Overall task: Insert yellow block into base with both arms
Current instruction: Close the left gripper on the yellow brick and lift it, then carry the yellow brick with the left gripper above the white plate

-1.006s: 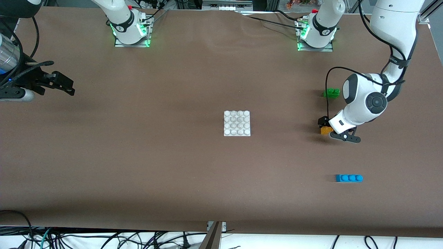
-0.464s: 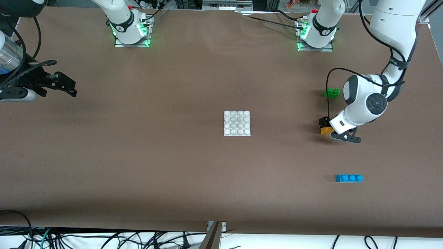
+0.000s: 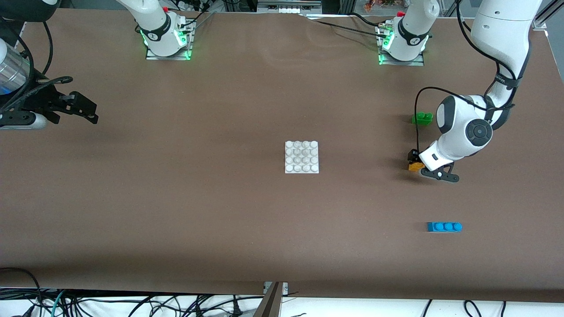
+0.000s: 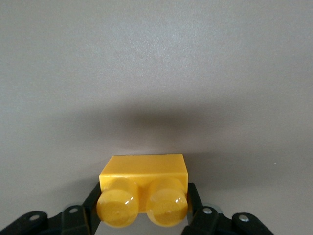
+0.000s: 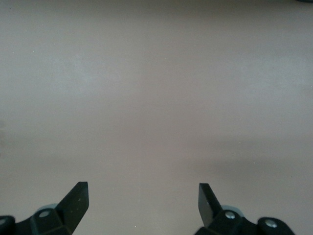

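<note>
Right now the left gripper (image 3: 414, 161) is down at table level toward the left arm's end, closing on the yellow block (image 3: 415, 166). From the front view you only catch a sliver of orange-yellow under the black fingers, w/ the white wrist covering most of it. The left wrist view fills that in: the yellow block (image 4: 143, 188) sits square between the two fingers (image 4: 199, 215), one pad at each end, both studs facing the cam, its shadow on the brown table (image 4: 156, 73).

On the front view's clock face, the block is at approx 3 o'clock from the base (image 3: 302, 156), well apart from it. The green brick (image 3: 422, 118) lies at about 12 o'clock from the block, farther from the front cam; the blue brick (image 3: 444, 226) at roughly 5 o'clock, nearer.

The right gripper (image 3: 83, 108) waits over the table at the right arm's end, approx 9 o'clock from the base. Its wrist view shows what the front can't: fingers (image 5: 74, 200) spread wide, nothing between them, bare table below.
</note>
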`<state>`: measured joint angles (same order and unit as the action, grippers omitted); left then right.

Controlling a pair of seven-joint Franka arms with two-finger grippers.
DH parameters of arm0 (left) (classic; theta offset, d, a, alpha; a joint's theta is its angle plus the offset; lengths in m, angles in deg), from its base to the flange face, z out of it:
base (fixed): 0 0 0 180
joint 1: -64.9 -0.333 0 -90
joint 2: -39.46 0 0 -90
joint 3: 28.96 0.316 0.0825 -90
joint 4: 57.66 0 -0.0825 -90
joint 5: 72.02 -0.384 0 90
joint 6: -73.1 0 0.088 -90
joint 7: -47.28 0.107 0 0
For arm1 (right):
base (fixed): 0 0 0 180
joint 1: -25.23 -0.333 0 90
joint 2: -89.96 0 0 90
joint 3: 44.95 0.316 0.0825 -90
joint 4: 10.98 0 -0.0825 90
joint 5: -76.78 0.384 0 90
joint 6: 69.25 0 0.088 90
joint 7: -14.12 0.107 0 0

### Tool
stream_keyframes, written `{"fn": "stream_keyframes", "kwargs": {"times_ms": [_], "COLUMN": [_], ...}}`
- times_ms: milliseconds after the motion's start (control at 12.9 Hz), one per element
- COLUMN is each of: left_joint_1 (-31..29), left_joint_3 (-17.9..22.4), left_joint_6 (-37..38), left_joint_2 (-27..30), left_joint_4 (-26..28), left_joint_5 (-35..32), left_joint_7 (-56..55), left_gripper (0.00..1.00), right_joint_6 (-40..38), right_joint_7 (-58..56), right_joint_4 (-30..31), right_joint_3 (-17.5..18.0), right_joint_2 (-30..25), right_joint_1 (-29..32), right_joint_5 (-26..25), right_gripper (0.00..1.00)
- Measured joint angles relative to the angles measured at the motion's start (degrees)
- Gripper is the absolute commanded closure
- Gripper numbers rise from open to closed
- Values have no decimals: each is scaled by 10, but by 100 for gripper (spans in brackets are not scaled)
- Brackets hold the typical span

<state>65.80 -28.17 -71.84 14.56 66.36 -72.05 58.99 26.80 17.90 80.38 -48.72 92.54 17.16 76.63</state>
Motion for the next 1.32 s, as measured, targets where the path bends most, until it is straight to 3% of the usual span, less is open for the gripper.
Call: {"fn": "stream_keyframes", "kwargs": {"times_ms": [619, 851, 1315], "left_joint_1": [3, 10, 51], "left_joint_3": [-15, -63, -164], "left_joint_6": [28, 46, 48], "left_joint_2": [27, 56, 61], "left_joint_4": [-22, -24, -37], "left_joint_5": [0, 0, 0], "left_joint_7": [-2, -48, -215], "left_gripper": [69, 69, 68], "right_joint_6": [0, 0, 0], "right_joint_7": [1, 1, 1], "right_joint_4": [0, 0, 0], "right_joint_3": [0, 0, 0], "right_joint_2": [0, 0, 0], "right_joint_1": [0, 0, 0], "right_joint_5": [0, 0, 0], "right_gripper": [1, 1, 1]}}
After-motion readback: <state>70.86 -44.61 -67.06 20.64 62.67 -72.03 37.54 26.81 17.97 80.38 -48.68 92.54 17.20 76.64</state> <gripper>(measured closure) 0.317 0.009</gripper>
